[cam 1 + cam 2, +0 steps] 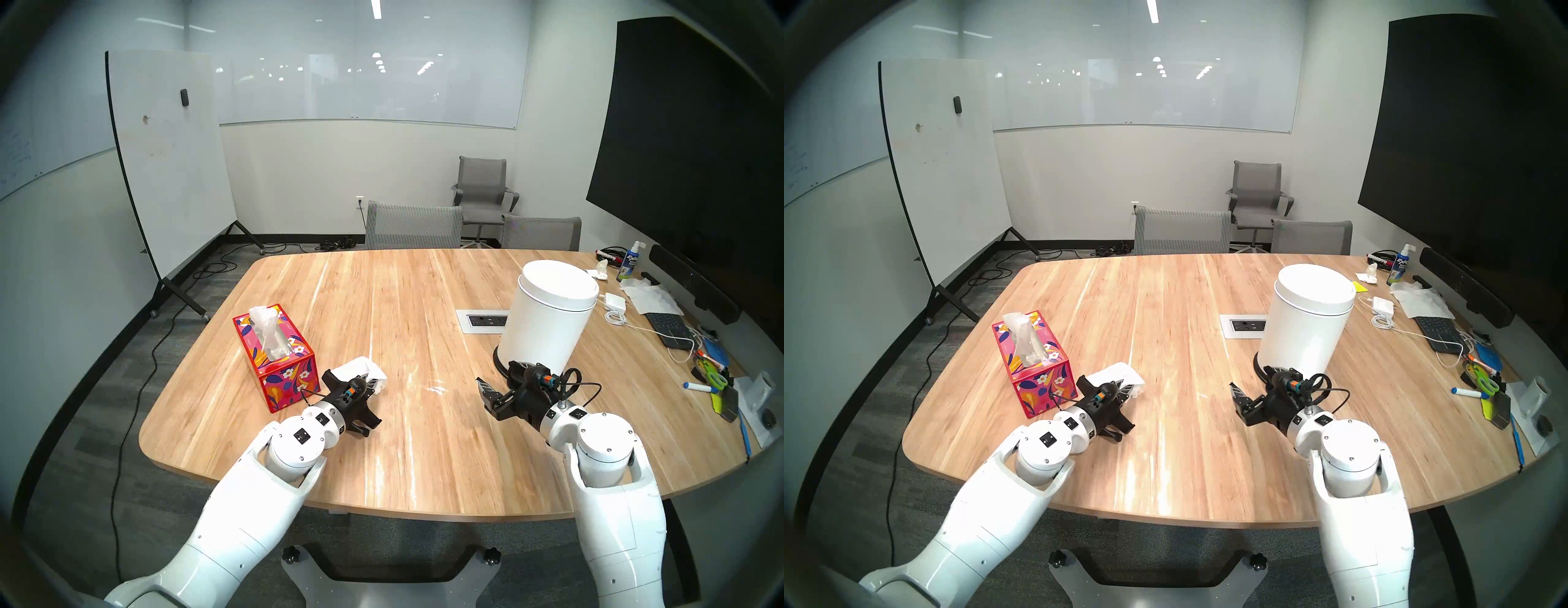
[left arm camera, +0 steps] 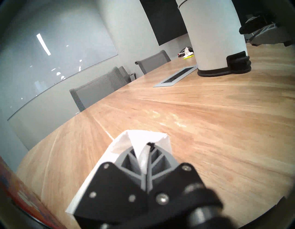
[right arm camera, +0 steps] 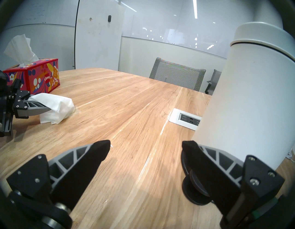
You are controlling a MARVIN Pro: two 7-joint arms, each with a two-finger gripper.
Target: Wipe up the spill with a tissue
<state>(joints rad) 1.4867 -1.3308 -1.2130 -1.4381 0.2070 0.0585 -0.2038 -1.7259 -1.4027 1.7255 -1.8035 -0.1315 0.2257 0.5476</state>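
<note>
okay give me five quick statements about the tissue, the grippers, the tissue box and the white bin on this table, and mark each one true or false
1. The left gripper is shut on the tissue. True.
2. The right gripper holds a tissue too. False: its jaws stand apart with nothing between them.
3. The tissue box lies on its side with no sheet showing. False: it stands upright, and a white sheet sticks out of its top.
4. The white bin stands upright on the table, close to the right gripper. True.
5. The held tissue is pressed onto the glossy spill. False: the wet patch lies apart from it, between the two grippers.
</note>
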